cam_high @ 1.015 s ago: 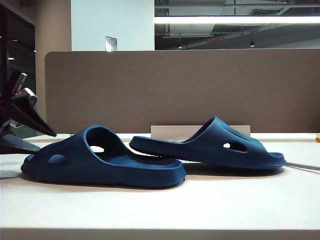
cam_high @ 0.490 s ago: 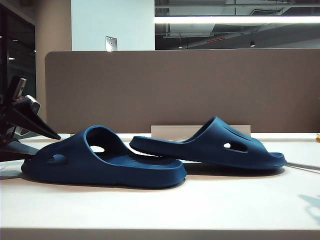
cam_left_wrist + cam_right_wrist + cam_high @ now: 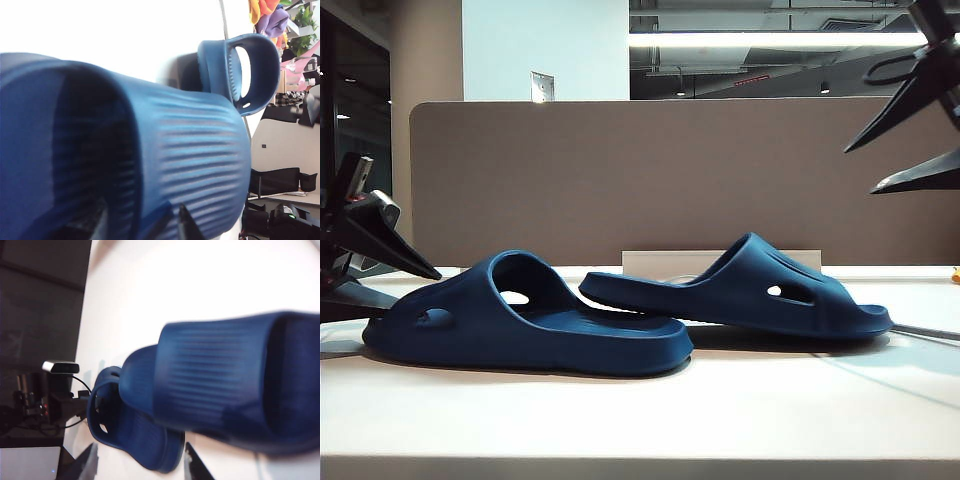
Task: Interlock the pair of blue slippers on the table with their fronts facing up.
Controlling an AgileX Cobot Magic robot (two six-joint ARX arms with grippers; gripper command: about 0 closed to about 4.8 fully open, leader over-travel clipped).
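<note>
Two blue slippers lie sole-down on the white table [image 3: 770, 400], toes pointing opposite ways. The left slipper [image 3: 520, 325] is nearer; the right slipper [image 3: 760, 290] sets its heel over the left one's heel. My left gripper [image 3: 415, 284] stands open at the left slipper's toe end, fingers above and below it; whether they touch is unclear. That slipper [image 3: 190, 150] fills the left wrist view ahead of the gripper [image 3: 145, 227]. My right gripper [image 3: 860, 170] hangs open high above the right slipper's toe. In its wrist view, blurred, the right gripper [image 3: 140, 462] is above both slippers [image 3: 230, 390].
A brown-grey partition panel [image 3: 670, 180] runs behind the table. A low white box [image 3: 655, 262] sits behind the slippers. A thin cable [image 3: 925, 332] crosses the table at the right, with a small yellow object [image 3: 955, 275] at the edge.
My right gripper has come into the exterior view at the upper right, open. My left gripper has edged slightly toward the left slipper's toe. The slippers have not moved.
</note>
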